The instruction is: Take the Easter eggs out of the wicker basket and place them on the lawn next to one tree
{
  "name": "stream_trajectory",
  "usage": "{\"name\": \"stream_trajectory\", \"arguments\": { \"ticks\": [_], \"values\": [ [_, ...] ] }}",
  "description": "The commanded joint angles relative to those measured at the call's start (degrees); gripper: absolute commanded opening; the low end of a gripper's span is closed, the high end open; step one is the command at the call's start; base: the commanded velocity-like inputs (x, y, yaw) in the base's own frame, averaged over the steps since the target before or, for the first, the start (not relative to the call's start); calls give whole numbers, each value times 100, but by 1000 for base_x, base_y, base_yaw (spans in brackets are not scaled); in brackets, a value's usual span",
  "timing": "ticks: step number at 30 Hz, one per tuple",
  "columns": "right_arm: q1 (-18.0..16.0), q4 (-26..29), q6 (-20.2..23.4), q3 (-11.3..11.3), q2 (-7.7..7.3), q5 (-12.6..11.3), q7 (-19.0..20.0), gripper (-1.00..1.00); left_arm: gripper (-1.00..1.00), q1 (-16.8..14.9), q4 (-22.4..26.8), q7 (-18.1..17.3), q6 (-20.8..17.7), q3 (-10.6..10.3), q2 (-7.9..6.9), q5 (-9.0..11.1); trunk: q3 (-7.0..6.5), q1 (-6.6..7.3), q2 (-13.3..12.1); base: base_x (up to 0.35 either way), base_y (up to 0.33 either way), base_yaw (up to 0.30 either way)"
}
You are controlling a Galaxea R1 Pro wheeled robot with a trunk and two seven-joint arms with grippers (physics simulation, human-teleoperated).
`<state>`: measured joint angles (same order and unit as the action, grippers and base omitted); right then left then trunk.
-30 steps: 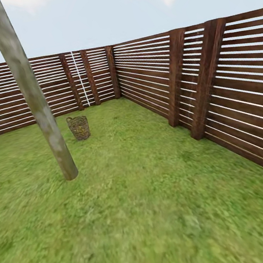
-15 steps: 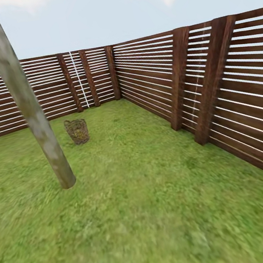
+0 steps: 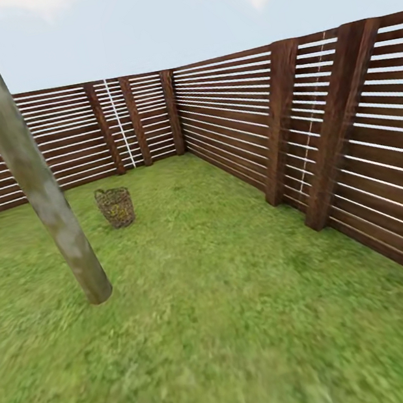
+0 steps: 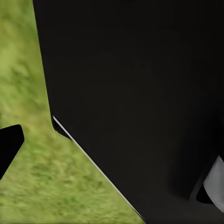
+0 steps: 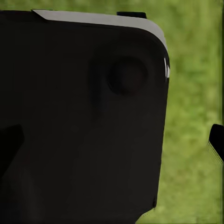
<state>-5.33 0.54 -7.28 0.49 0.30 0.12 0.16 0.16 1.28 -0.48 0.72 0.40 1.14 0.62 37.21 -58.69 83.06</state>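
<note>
Easter eggs show as no more than a yellowish mass through the open weave of the wicker basket (image 3: 116,207) in the head view — how many lie inside cannot be counted at this range. That basket stands upright on the lawn (image 3: 237,327), toward the far corner of the garden, well short of the brown slatted fence (image 3: 226,114) that runs across the back and down the right side. Nearer the camera and to the left of the basket, the tree (image 3: 27,166) rises as a thick, pale grey-beige trunk, leaning so that its top passes out at the upper left; its foot meets the grass apart from the basket. Pale sky with a little cloud lies above the fence. The left wrist view gives a large black body of the robot (image 4: 140,93) against blurred green grass (image 4: 42,177). The right wrist view likewise has a dark rounded housing (image 5: 84,116) before a strip of grass (image 5: 191,93) — whether either gripper is parted or closed cannot be told.
</note>
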Motion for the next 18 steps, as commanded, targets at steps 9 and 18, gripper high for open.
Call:
{"name": "stream_trajectory", "arguments": {
  "ticks": [9, 18],
  "values": [
    [-3, -8, -19, 3, -32, -3, 18, 100, 100, 2, 7, -5, 7, 4, 2, 6, 4, -3, 2, 342, 0, 0],
    [-3, -10, -19, 4, -11, -3, 19, 100, 100, 2, 6, -5, 7, 4, 0, 6, 4, -3, 2, 342, 0, 0]
  ]
}}
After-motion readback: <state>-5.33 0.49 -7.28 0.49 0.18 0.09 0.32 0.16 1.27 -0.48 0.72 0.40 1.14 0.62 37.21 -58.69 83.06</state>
